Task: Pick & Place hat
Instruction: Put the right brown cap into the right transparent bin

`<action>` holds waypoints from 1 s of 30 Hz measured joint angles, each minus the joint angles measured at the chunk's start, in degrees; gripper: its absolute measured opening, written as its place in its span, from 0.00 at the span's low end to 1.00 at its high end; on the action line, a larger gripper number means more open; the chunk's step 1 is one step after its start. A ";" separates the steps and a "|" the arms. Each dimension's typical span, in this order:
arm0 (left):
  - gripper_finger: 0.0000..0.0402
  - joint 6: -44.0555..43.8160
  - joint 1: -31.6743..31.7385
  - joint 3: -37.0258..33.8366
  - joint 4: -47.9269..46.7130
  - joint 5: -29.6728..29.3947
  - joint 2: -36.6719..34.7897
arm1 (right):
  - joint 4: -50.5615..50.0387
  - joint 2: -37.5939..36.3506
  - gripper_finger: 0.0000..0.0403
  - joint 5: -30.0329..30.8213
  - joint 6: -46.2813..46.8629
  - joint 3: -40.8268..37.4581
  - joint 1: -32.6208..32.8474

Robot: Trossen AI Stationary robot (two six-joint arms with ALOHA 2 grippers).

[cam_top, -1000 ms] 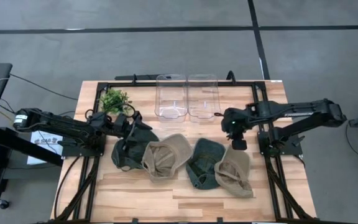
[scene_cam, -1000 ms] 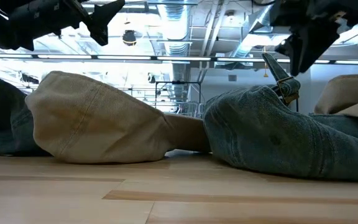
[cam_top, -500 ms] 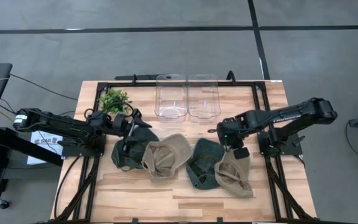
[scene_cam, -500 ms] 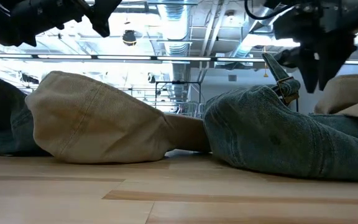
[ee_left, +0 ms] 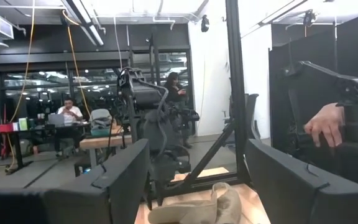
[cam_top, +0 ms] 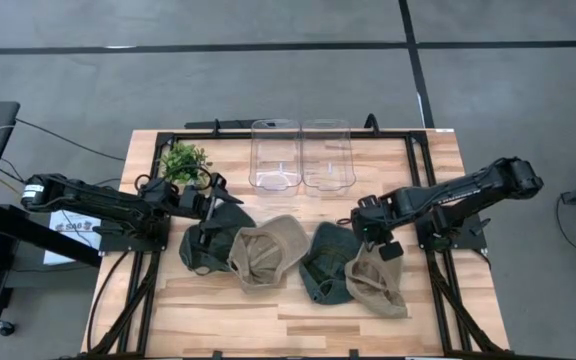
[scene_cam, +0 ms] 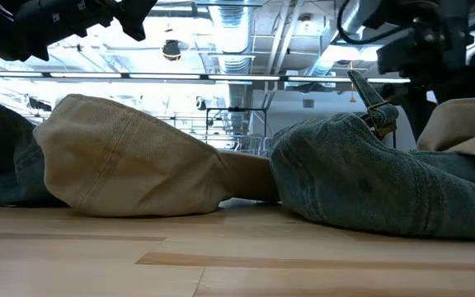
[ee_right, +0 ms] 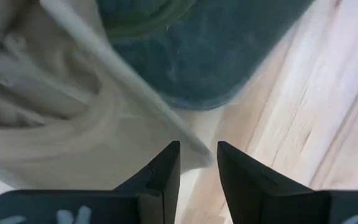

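**Right gripper closing in on the tan cap's edge**

Tan cap (cam_top: 375, 279) is lying at the table's (cam_top: 438, 310) right front, touching a dark green cap (cam_top: 325, 262). Looks light and floppy; pinching the stiffer brim edge seems best. Right gripper (ee_right: 197, 163) is hovering there, fingers narrowly parted, empty. Left gripper (cam_top: 208, 205) is waiting open over another dark cap (cam_top: 204, 248).

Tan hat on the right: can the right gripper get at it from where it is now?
Probably yes. The right gripper hangs just over the tan hat at its rim, fingers slightly parted, nothing between them.

The pale wooden plank surface (cam_top: 298, 315) looks smooth with a light sheen. The tan cloth hat (scene_cam: 130, 161) is matt woven fabric; the blue-green denim hat (scene_cam: 361, 177) looks coarser. Two clear plastic bins (cam_top: 300, 155) shine glossily.
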 joint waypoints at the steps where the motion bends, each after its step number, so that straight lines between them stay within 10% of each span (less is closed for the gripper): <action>1: 0.66 0.00 0.00 0.00 -0.14 0.00 0.00 | 0.60 0.00 0.24 0.02 -1.25 -0.55 0.20; 17: 0.66 -0.02 0.00 0.00 0.32 -0.02 0.00 | 7.45 0.39 0.23 -0.24 -5.59 -2.56 -0.12; 30: 0.66 -0.02 0.00 0.00 1.57 -0.02 0.00 | 0.49 -0.28 0.01 -13.49 -6.33 -2.54 -3.51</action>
